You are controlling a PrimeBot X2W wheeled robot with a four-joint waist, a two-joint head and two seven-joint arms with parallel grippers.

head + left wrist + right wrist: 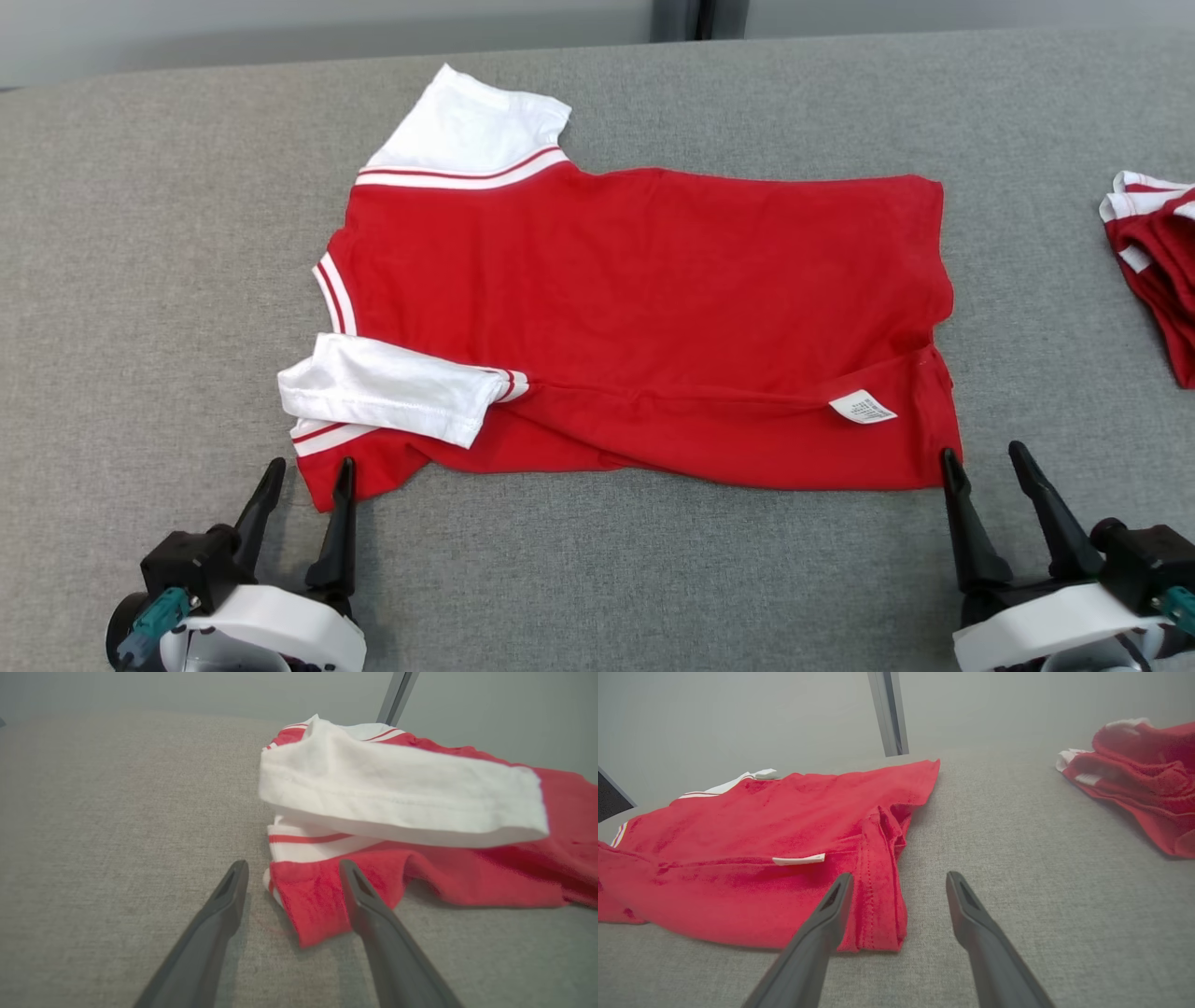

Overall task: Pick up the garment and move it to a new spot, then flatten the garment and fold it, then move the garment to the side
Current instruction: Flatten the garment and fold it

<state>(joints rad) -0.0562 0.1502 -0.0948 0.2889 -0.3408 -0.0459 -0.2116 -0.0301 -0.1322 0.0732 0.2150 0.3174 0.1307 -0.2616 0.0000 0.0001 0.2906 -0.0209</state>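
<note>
The garment point(635, 308) is a red T-shirt with white sleeves, spread sideways on the grey surface, its near edge folded up so a white label point(863, 408) shows. One white sleeve lies folded over the near left part. My left gripper point(310, 471) is open at the shirt's near left corner point(308, 905), which lies between its fingers point(224, 914) in the left wrist view. My right gripper point(984, 459) is open at the near right corner point(878, 905), that hem corner lying just inside its left finger point(826, 924). Neither gripper holds cloth.
A second red and white garment point(1158, 261) lies bunched at the right edge of the grey padded table point(140, 280), also seen in the right wrist view as a pile of cloth point(1134, 779). A pale wall with a dark vertical post point(887, 709) stands behind the table.
</note>
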